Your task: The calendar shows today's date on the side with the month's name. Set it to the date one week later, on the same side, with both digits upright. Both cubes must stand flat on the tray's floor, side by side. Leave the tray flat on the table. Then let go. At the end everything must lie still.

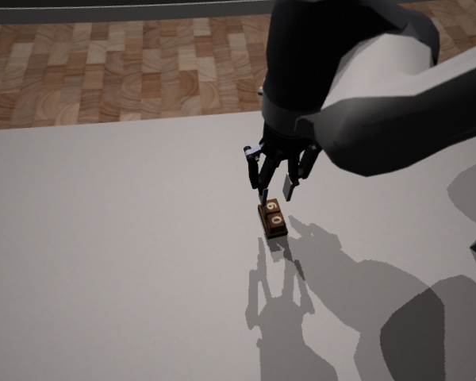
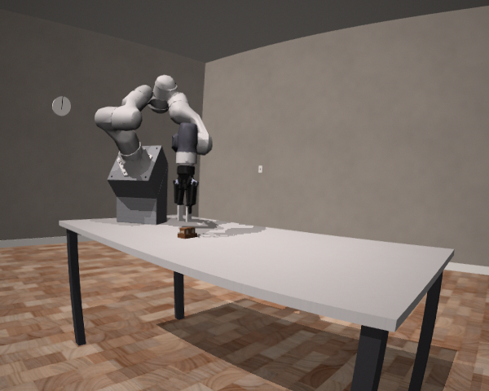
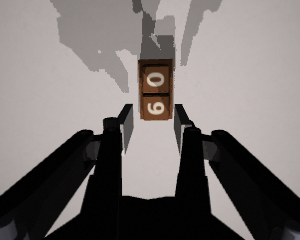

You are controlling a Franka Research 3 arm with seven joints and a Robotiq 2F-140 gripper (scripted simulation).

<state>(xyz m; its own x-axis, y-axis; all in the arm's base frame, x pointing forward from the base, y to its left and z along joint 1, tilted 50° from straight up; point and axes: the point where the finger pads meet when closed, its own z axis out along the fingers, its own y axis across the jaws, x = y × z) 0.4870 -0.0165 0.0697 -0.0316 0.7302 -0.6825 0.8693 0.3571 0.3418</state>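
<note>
The black gripper (image 1: 276, 195) hangs above the brown calendar tray (image 1: 263, 223), its fingers partly closed to a narrow gap, holding nothing and touching nothing. The tray lies flat on a pale grey table (image 2: 303, 269) with dark legs, in a room with grey walls, a round wall clock (image 2: 61, 105) and a wood-block floor (image 2: 68, 370). In the tray stand two brown cubes side by side, their tops showing a white 6 (image 1: 271, 205) and 0 (image 1: 276, 220).

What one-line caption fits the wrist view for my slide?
Part-closed, empty pincer poised above the block calendar, its two cubes showing 0 and 6 or 9 on top, on the grey table.
</note>
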